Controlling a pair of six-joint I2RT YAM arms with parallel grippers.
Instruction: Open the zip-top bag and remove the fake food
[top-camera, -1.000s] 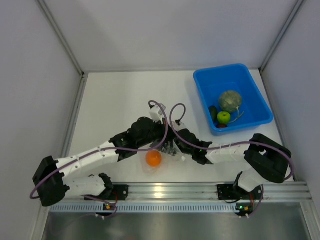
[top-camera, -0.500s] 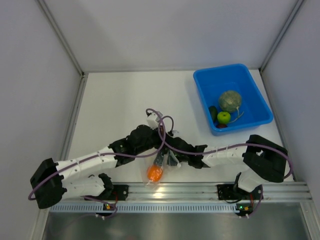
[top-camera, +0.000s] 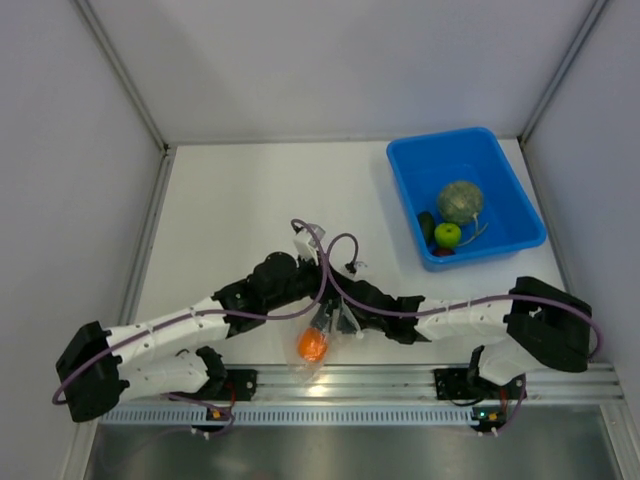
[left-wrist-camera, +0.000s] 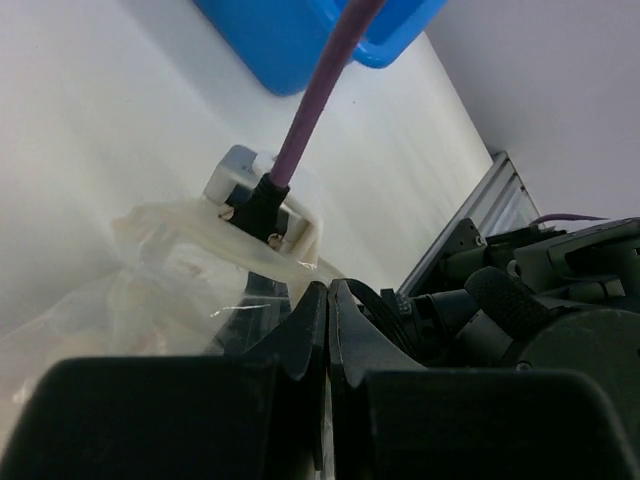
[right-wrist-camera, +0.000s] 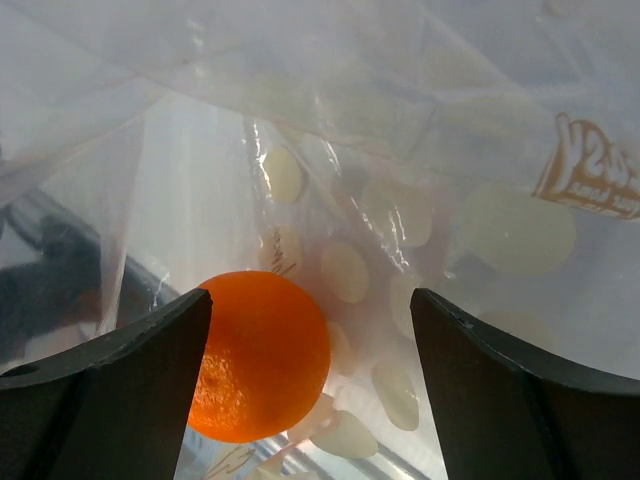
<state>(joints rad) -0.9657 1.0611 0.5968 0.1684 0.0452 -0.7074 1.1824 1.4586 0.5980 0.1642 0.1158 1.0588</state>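
I'm watching the two arms meeting low over the front of the table (top-camera: 230, 200), close to the metal rail (top-camera: 400, 380). The zip-top bag (top-camera: 336, 322) is hanging between them. From above most of it is getting lost under the black wrists and the looping purple cable (top-camera: 335, 262), and only a bit of crinkled film is showing. Whether the bag is resting on the table or hanging clear of it, I can't make out. The orange (top-camera: 311, 346) is sitting in the bag's lower end, right beside the rail, glowing through the plastic.

The left gripper (left-wrist-camera: 328, 292) is pressing its fingers fully together. In its own camera the bag's pale rim is running right up to the fingertips and looks pinched there. The exact spot of the grip is hiding behind the black bulk of the fingers.

The right gripper (right-wrist-camera: 310, 300) is standing with its fingers spread wide, gripping nothing. Dotted film is filling its whole view, with brown lettering cut off at the right edge. The orange is showing between the fingers, its left side tucked behind one of them. I can't tell whether those fingers are inside the bag's mouth or outside the film.

Well apart, at the back right, the blue bin (top-camera: 400, 165) is holding the melon (top-camera: 460, 200), the green apple (top-camera: 447, 235) and a dark piece (top-camera: 428, 224) half hidden against the wall.
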